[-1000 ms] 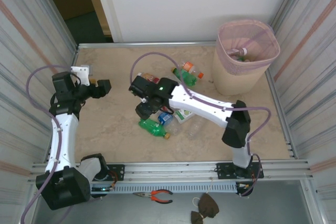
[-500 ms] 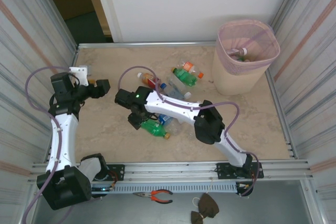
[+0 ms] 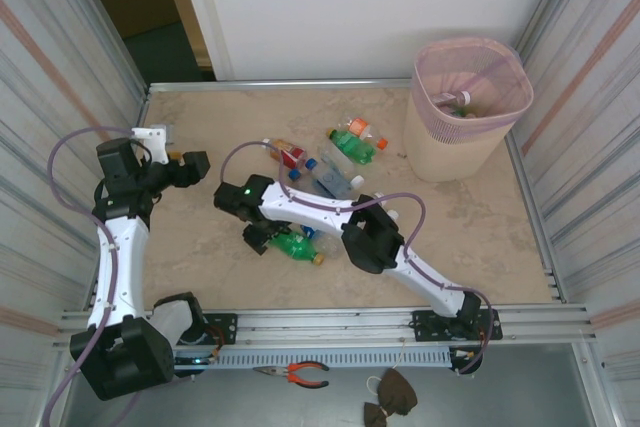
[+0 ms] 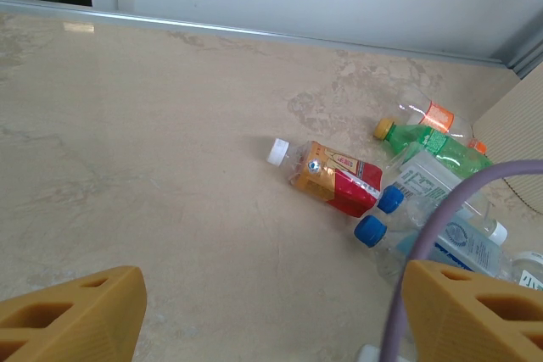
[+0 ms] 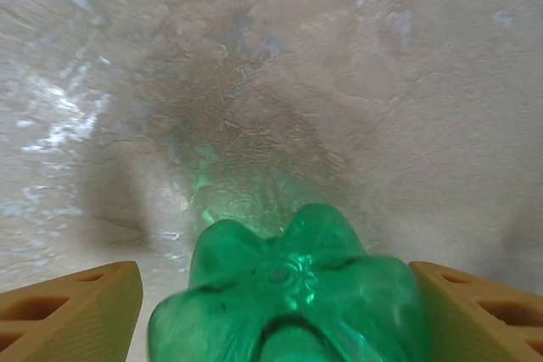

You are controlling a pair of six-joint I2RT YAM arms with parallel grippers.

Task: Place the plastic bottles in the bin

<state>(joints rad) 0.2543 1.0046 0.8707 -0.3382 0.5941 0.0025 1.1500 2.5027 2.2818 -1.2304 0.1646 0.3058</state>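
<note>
Tabletop [image 3: 200, 112] of beige marbled laminate sits in a booth with a white back wall [image 3: 350, 7], ribbed metal side panels [image 3: 50, 57] and a dark doorway [image 3: 140, 7] at the far left. The tall tapered pale pink-beige plastic bin [image 3: 450, 152], with a mesh upper band, stands upright in the far right corner, well apart from both tools. A few bottles lie inside it, too small to count.

Loose on the tabletop are two green plastic bottles: a near green bottle [image 5: 288, 294] under the right tool and a far green bottle [image 3: 352, 145] closer to the bin. Beside them lie one clear red-labelled bottle with a white cap [image 4: 331, 182], one clear orange-labelled bottle [image 4: 439, 114] and two blue-capped clear bottles [image 4: 390, 199] side by side. More clear bottles lie to their right, cut off in the left wrist view and partly covered by the right arm from above, so the total is uncertain.

The left tool [image 4: 271, 318] hangs over bare tabletop at the left, its tan fingers wide apart with nothing between them. The right tool [image 3: 260, 238] sits low over the near green bottle. Its fingers [image 5: 76, 311] stand apart on either side of the bottle's base. A sliver of gap shows on one side; contact on the other is unclear.
</note>
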